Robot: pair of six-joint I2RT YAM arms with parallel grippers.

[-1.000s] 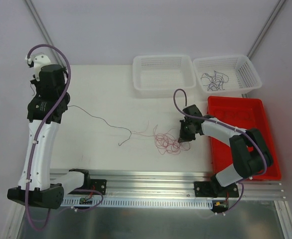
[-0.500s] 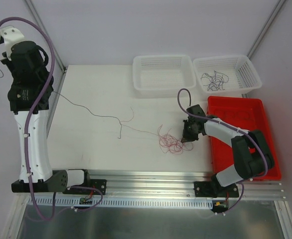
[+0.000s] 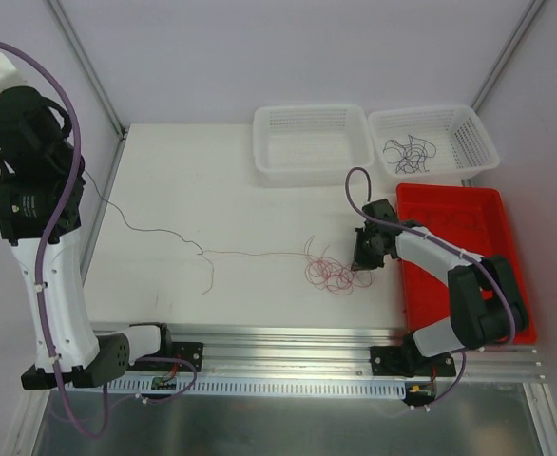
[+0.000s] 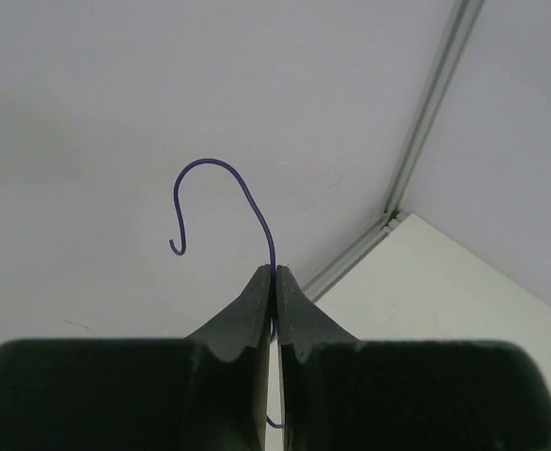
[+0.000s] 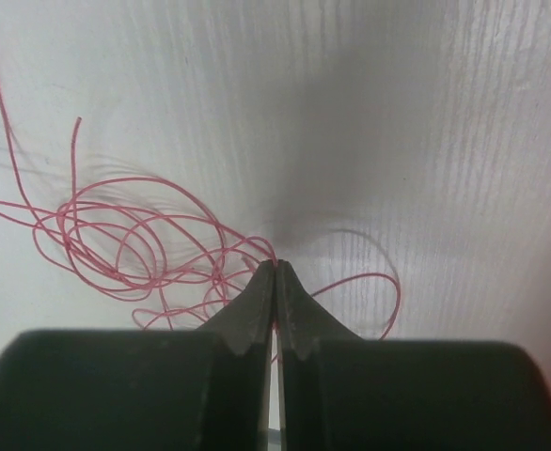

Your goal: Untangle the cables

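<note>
Top external showed the left arm held high beyond the left edge of the tabletop (image 3: pixel 212 171), with a thin purple wire (image 3: pixel 155 230) running from it onto the left part of the tabletop, where it met a red strand leading to the tangle of red wires (image 3: pixel 331 274) near the right edge, just beside the red tray (image 3: pixel 450 214). In the left wrist view the left pincer (image 4: pixel 274 272) was pressed together on the purple wire, whose hooked end stood above the fingertips. The right pincer (image 5: pixel 275 266) was pinching a strand at the edge of the red wires, low over the tabletop.
</note>
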